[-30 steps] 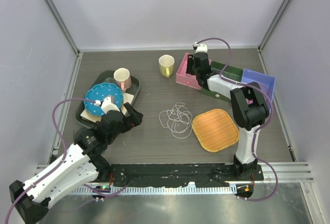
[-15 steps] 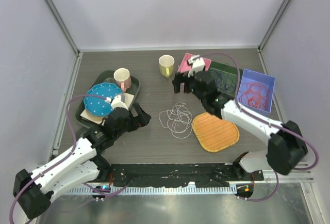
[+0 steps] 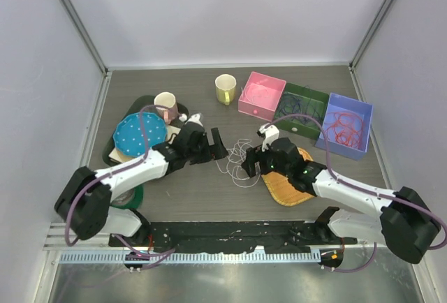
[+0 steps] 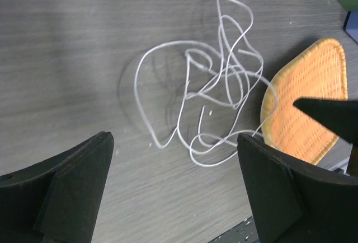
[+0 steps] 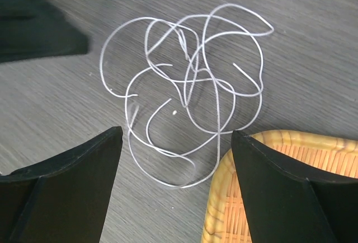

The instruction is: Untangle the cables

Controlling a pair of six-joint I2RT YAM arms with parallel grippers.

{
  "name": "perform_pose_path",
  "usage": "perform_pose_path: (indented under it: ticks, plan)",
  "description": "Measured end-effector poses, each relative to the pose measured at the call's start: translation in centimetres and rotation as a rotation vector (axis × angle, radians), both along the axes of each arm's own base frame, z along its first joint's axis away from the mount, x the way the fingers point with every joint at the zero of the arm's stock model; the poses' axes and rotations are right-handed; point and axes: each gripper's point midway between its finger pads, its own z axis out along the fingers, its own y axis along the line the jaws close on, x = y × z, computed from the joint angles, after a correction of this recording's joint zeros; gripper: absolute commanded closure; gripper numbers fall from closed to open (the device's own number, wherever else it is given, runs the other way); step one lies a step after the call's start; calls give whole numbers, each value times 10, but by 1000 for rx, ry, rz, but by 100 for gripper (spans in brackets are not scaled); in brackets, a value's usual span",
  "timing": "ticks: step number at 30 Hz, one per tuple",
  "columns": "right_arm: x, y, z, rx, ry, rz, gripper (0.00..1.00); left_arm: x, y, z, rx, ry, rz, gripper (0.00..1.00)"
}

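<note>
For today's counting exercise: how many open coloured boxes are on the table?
3: pink box beside the yellow cup, green box in the middle, blue box farthest right. None seems hidden.

Logged tangle of white cables [image 3: 237, 158] loose at table [image 3: 202, 193] centre. Found left gripper [image 3: 218, 146] just beside its left edge, right gripper [image 3: 248, 164] at its right, near woven orange mat [image 3: 281, 191]. Noted three bins behind: pink box [image 3: 253, 112], green box [image 3: 309, 91], blue box [image 3: 341, 149] holding coiled red cables [image 3: 341, 125]. Spotted yellow cup [image 3: 225, 89] left of pink box.
</note>
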Motion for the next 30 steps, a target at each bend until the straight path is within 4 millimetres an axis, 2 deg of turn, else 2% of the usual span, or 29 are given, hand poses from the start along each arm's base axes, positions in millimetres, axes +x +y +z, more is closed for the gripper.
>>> perform_pose_path:
  ticks: [4,5,8,13,16,17,19,20,22,26,30]
  plan:
    - [-4,1,15,14,-81,63,17,29,-21,1,-26,17,-28,20]
    - [-6,1,17,15,-98,84,17,35,-26,0,-32,20,-39,26]
    - [-15,3,20,15,-134,159,17,49,-39,-11,-29,51,-61,37]
    - [-23,12,21,11,-159,245,18,53,-52,-39,-10,123,-107,47]
    - [-24,14,4,-30,-122,265,23,49,-54,-53,0,164,-123,64]
    - [-24,14,-3,-48,-102,267,27,48,-55,-57,1,174,-127,78]
    - [-24,13,-14,-79,-71,263,47,47,-56,-60,-1,188,-132,89]
    - [-23,12,-19,-95,-58,255,75,46,-56,-60,-1,191,-135,98]
    - [-21,11,-22,-109,-50,246,99,46,-57,-60,-3,190,-138,100]
    - [-16,9,-15,-99,-65,196,99,46,-55,-57,3,186,-131,100]
    - [-5,-1,19,-31,-139,68,99,50,-43,-44,28,140,-87,100]
